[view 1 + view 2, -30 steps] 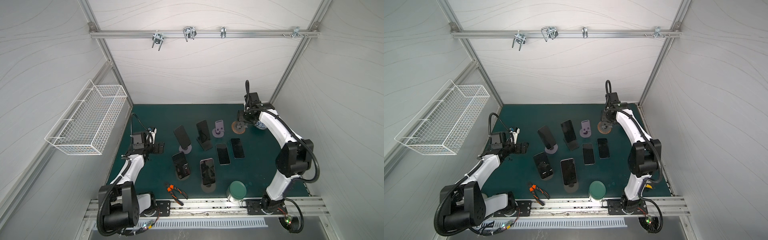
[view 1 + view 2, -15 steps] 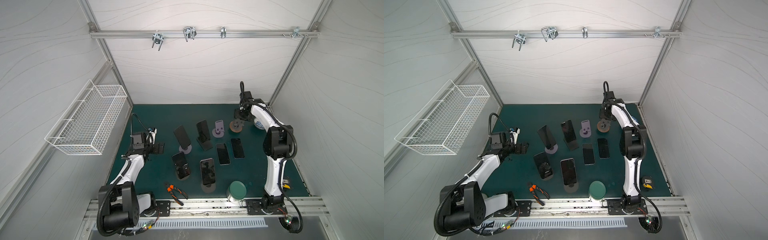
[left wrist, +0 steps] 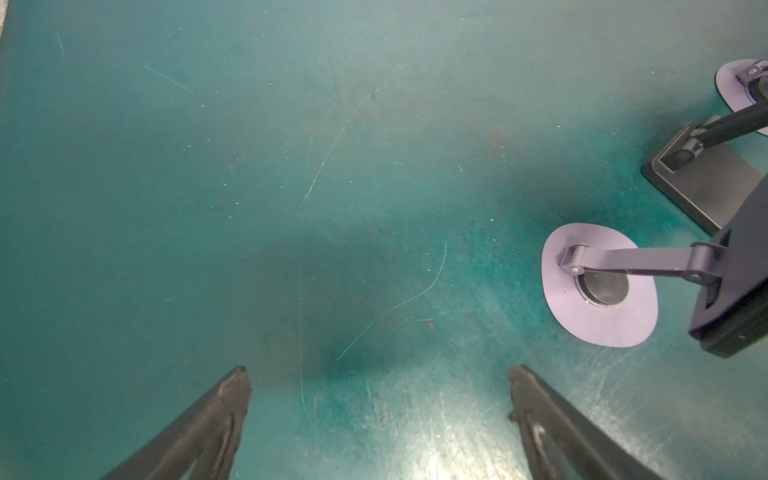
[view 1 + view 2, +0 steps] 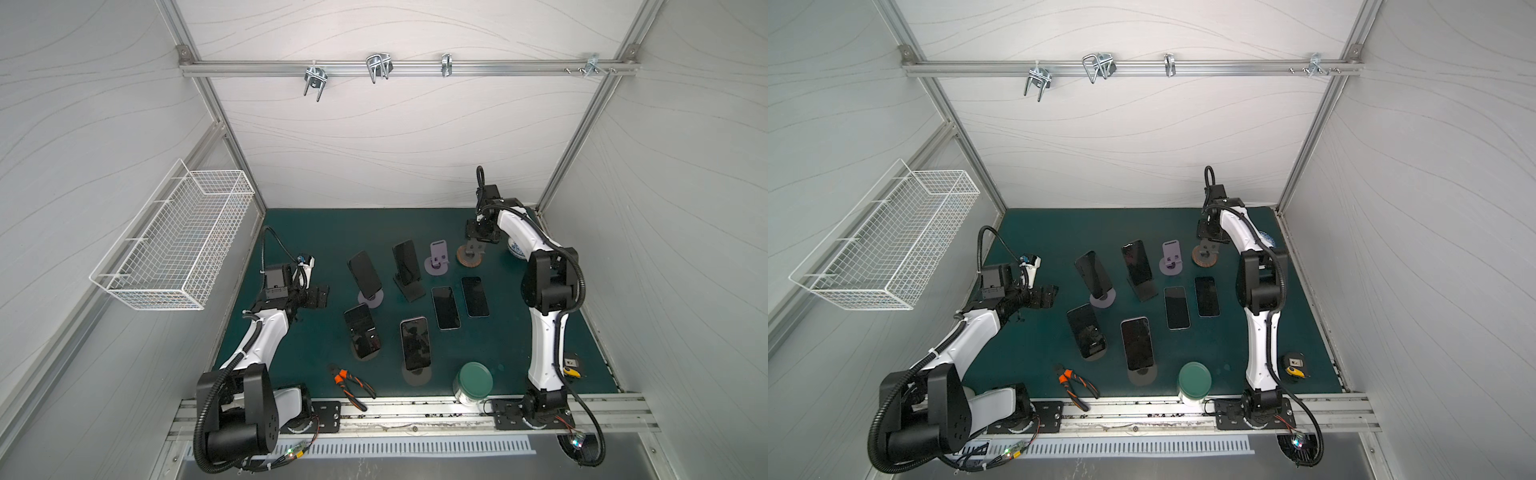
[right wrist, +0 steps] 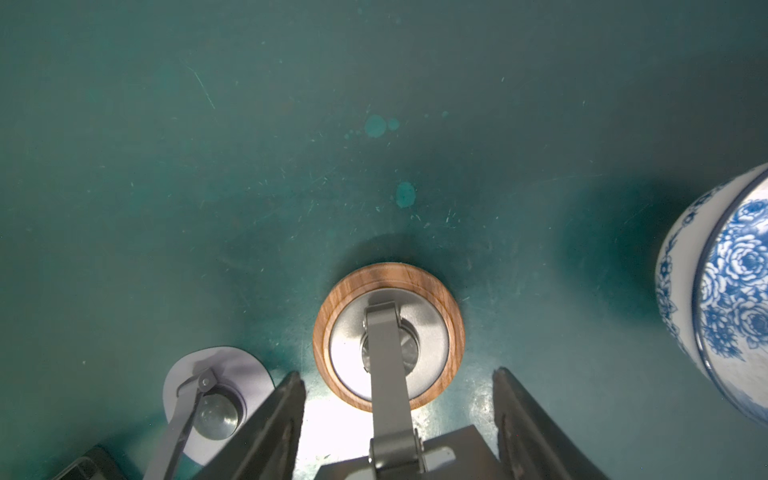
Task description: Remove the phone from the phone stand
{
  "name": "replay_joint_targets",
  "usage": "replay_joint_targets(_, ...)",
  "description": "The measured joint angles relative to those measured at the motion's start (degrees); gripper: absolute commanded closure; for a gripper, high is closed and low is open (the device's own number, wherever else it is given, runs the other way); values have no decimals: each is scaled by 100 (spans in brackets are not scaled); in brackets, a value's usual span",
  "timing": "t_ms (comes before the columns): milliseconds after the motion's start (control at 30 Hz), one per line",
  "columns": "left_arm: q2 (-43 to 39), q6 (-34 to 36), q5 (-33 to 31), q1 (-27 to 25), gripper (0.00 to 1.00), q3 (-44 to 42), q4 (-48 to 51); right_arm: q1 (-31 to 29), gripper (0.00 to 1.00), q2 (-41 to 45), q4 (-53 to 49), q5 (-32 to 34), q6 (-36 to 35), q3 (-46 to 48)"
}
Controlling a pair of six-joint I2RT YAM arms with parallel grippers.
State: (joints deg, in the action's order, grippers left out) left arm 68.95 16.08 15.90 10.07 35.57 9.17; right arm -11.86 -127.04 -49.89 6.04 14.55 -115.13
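Green matting point(image 4: 316, 232) is carrying everything in both top views. At its far right the right gripper point(image 5: 397, 376) is bearing down on the wood-ringed stand point(image 5: 390, 272), its 2 fingers point(image 5: 282, 424) clamping the sides of a grey panel point(image 5: 469, 457) hinged to that stand's arm. Whether this panel is a phone's back or the stand's own plate I cannot tell. A blue-and-white bowl point(image 5: 731, 291) is crowding it on one side and an empty lilac stand point(image 4: 437, 259) on the other. The left gripper point(image 3: 376, 376) is hanging wide open over bare mat at the left, holding nothing. 4 phones are leaning on stands mid-mat: the far-left phone point(image 4: 365, 272), the far-middle phone point(image 4: 406, 262), the near-left phone point(image 4: 360, 332) and the near-middle phone point(image 4: 414, 343). 2 more are lying flat between them and the right arm, the inner flat phone point(image 4: 445, 307) and the outer flat phone point(image 4: 474, 296). Pliers point(image 4: 349, 384), a green-lidded jar point(image 4: 473, 378) and a tape measure point(image 4: 571, 370) are sitting along the near edge. A wire basket point(image 4: 178, 237) is hanging on the left wall.
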Motion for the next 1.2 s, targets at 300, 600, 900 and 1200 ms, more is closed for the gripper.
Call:
replay_joint_targets(300,-2,7,20,-4,2,0,-2,-7,17,68,28,-238,-4,116)
replay_joint_targets(600,-7,22,37,-9,2,0,0,-7,9,1036,149,-417,2,761)
replay_joint_targets(900,-13,17,39,-11,1,0,-2,-24,8,3016,599,-575,136,2280)
replay_joint_targets(1200,-61,-9,15,-11,0,0,-4,-918,1,4385,960,-544,212,3418)
